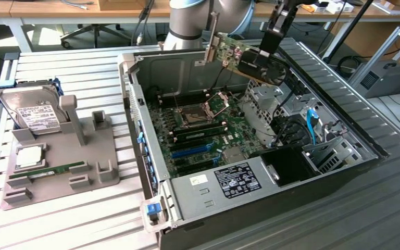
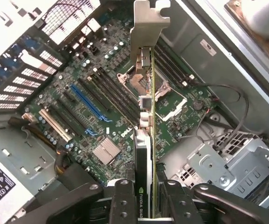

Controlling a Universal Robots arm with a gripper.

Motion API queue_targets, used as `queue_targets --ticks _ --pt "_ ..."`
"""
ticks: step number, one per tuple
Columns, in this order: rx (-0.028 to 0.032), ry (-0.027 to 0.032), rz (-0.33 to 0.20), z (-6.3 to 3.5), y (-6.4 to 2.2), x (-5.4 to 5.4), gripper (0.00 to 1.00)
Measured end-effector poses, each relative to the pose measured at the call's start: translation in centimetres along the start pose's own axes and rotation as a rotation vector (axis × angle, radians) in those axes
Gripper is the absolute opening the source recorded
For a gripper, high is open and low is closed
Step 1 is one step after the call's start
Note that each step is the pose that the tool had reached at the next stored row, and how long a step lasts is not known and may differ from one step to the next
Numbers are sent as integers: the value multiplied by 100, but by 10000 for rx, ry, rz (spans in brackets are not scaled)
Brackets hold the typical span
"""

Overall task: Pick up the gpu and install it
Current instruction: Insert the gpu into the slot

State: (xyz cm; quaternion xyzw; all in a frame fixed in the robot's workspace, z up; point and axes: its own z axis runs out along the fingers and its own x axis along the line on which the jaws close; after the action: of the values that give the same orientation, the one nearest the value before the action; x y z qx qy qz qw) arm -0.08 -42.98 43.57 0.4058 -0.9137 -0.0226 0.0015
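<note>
The claw [image 1: 270, 47], clamped on the gpu [image 1: 255, 65], holds it above the motherboard [image 1: 207, 120], bracket end leading, long axis seemingly askew to the motherboard's blue slot [image 2: 88, 103].

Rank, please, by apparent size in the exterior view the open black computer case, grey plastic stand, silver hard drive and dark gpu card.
1. open black computer case
2. grey plastic stand
3. silver hard drive and raised dark gpu card: alike, unranked.

Bright, even light; soft shadows
</note>
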Motion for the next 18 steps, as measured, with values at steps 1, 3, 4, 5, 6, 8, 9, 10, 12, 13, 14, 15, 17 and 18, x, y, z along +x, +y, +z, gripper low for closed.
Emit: queue_targets --ticks 1,3,4,5,6,8,9,10,12,13,14,15,17,18 --pt "1 20 -322 0 0 0 27" --pt "5 51 -771 1 1 -1 27" --pt "7 78 -1165 1 2 -2 27" --pt "9 102 -1544 1 3 -4 27" --pt "10 118 -1797 2 5 -6 27" --pt "14 149 -2239 2 7 -9 27" --pt "16 161 -2402 2 8 -10 27" --pt "18 174 -2569 2 10 -11 27" --pt "23 201 -2899 2 12 -14 27" --pt "26 213 -3043 2 13 -15 27" --pt "29 227 -3206 2 15 -17 27" --pt "33 242 -3384 3 16 -18 27" --pt "40 274 -3723 3 19 -21 27" --pt "46 293 -3933 3 20 -23 27"
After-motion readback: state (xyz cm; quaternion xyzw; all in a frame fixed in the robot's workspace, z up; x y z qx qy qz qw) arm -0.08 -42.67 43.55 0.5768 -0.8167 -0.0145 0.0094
